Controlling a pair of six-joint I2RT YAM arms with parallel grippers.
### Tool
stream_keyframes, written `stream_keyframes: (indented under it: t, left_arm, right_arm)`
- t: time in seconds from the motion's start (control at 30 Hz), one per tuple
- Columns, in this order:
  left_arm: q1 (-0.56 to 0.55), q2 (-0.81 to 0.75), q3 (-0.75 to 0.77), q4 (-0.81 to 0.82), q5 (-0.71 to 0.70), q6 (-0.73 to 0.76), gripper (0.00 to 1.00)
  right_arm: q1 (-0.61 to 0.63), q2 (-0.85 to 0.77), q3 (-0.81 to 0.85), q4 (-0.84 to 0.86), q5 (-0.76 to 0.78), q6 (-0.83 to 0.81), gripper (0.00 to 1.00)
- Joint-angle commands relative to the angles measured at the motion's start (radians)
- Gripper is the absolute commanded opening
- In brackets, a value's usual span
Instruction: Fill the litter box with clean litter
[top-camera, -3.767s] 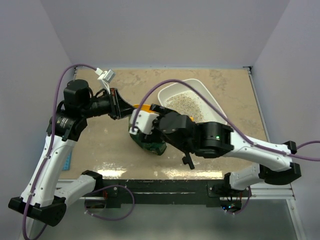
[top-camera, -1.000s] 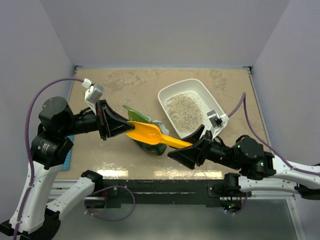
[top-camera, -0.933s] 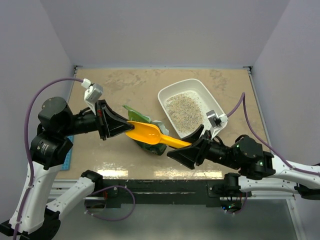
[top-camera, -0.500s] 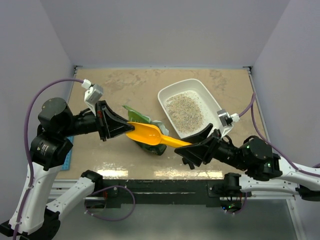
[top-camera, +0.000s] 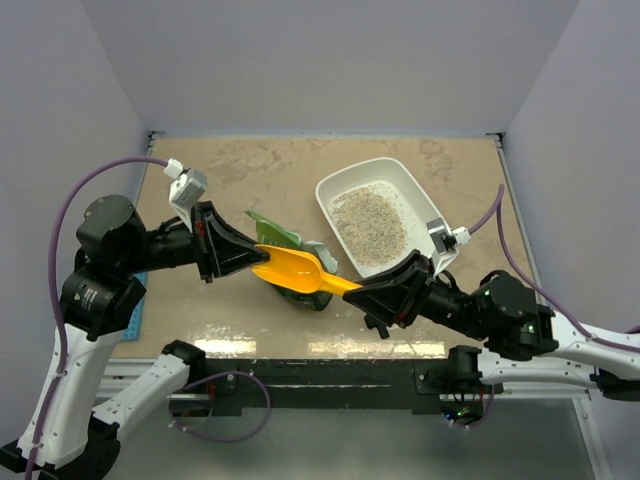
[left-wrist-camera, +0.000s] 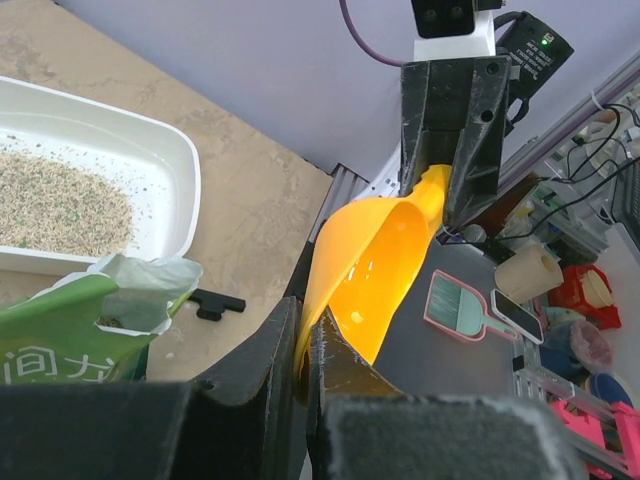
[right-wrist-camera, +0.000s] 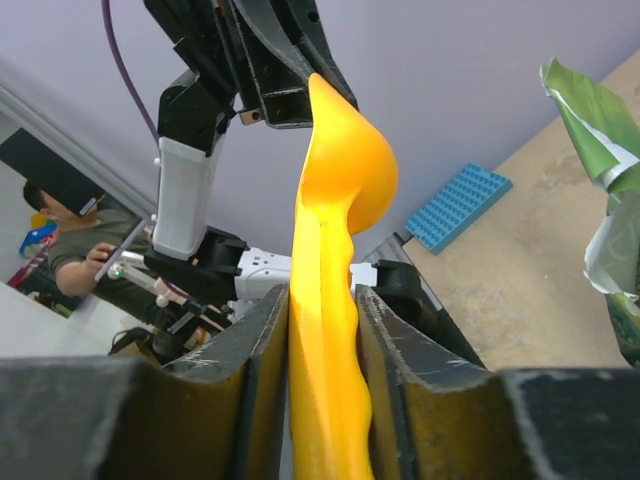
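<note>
Litter box sat far right, holding sandy litter. Left fingers pinched the yellow scoop by its bowl rim; right fingers clamped its handle, over the green bag.

Robotics lab, plain lilac booth walls, tangled cables, tape roll, seated person outside the booth

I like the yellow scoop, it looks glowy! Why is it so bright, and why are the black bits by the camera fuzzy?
Left wrist view: light seems to shine through the yellow scoop, so its bowl glows; the left end effector sits too close, so it's fuzzy. Right wrist view: the right end effector blurs the same way.
</note>
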Motion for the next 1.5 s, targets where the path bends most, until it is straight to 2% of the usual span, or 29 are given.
stream_keyframes:
  t: [0.0, 0.1, 0.17, 0.23, 0.27, 0.37, 0.53, 0.67, 0.8, 0.97, 1.13, 1.33, 1.47]
  left_arm:
    - [-0.001, -0.001, 0.024, 0.01, -0.015, 0.002, 0.0]
    - [-0.001, -0.004, 0.015, 0.006, -0.024, 0.008, 0.0]
    - [-0.001, -0.005, 0.008, 0.0, -0.04, 0.017, 0.01]
    - [-0.001, -0.002, -0.008, -0.005, -0.061, 0.026, 0.16]
    - [-0.001, -0.002, -0.012, -0.006, -0.073, 0.037, 0.3]
    - [-0.001, -0.002, -0.025, -0.003, -0.133, 0.075, 0.5]
    - [-0.001, -0.027, -0.043, 0.059, -0.247, 0.189, 0.64]
    - [-0.001, -0.024, -0.057, 0.055, -0.343, 0.359, 0.74]
    - [-0.001, 0.015, -0.039, 0.001, -0.432, 0.512, 0.8]
    - [-0.001, 0.036, -0.054, 0.013, -0.488, 0.673, 0.9]
    - [-0.001, 0.024, -0.114, 0.095, -0.505, 0.787, 0.91]
    - [-0.001, 0.102, -0.098, 0.05, -0.379, 0.975, 0.91]
    - [-0.001, 0.159, -0.097, 0.059, -0.322, 1.016, 0.92]
  right_arm:
    - [0.003, -0.001, 0.013, 0.069, 0.0, -0.024, 0.2]
    - [0.003, -0.005, 0.017, 0.058, 0.015, -0.027, 0.0]
    - [0.003, -0.011, 0.024, 0.046, 0.035, -0.033, 0.0]
    - [0.003, -0.02, 0.036, 0.015, 0.053, -0.039, 0.0]
    - [0.003, -0.018, 0.042, 0.003, 0.058, -0.044, 0.0]
    - [0.003, -0.003, 0.089, -0.077, 0.089, -0.054, 0.0]
    - [0.003, 0.028, 0.203, -0.247, 0.159, -0.061, 0.0]
    - [0.003, 0.063, 0.298, -0.463, 0.259, -0.058, 0.0]
    - [0.005, 0.141, 0.422, -0.66, 0.316, -0.033, 0.0]
    - [0.003, 0.213, 0.542, -0.893, 0.334, 0.011, 0.0]
    - [0.003, 0.258, 0.645, -1.066, 0.328, 0.1, 0.0]
    - [0.003, 0.25, 0.65, -1.093, 0.288, 0.143, 0.0]
    - [0.003, 0.212, 0.597, -1.05, 0.262, 0.151, 0.0]
